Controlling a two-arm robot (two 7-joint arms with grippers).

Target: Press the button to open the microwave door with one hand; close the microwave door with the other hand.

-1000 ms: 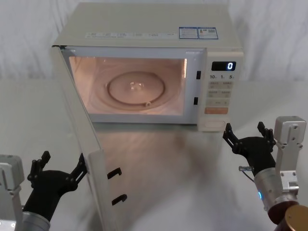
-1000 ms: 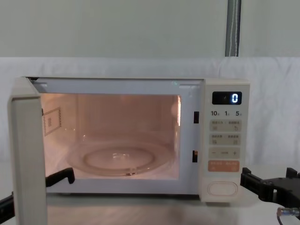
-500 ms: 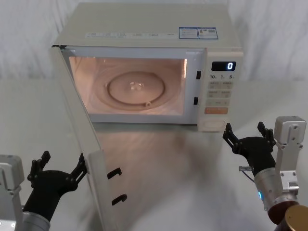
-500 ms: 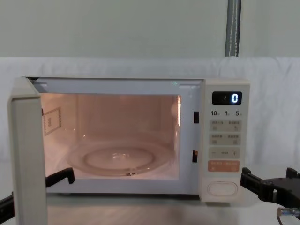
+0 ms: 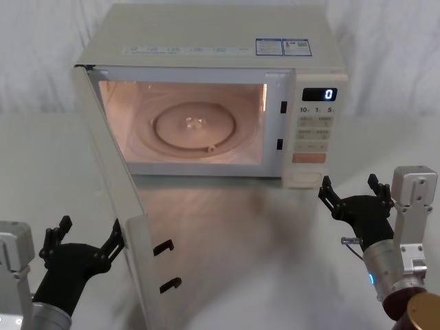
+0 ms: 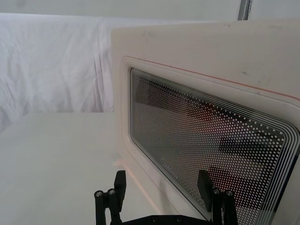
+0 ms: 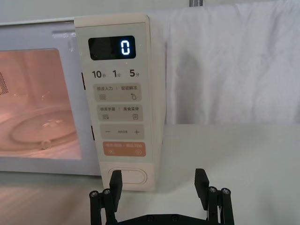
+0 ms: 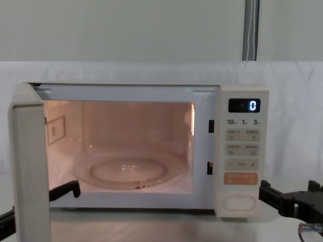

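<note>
Swinging out toward the robot on the left hinge, microwave door (image 5: 113, 199) stands upright, edge-on, window facing left gripper (image 5: 84, 234), fingers spread just beside it. Button (image 7: 127, 177) lies wide, facing right gripper (image 5: 349, 190), spread, apart from it.

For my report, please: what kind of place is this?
Probably a robot test bench, not a kitchen: a lone microwave on a white-draped table, white cloth hung behind.
</note>
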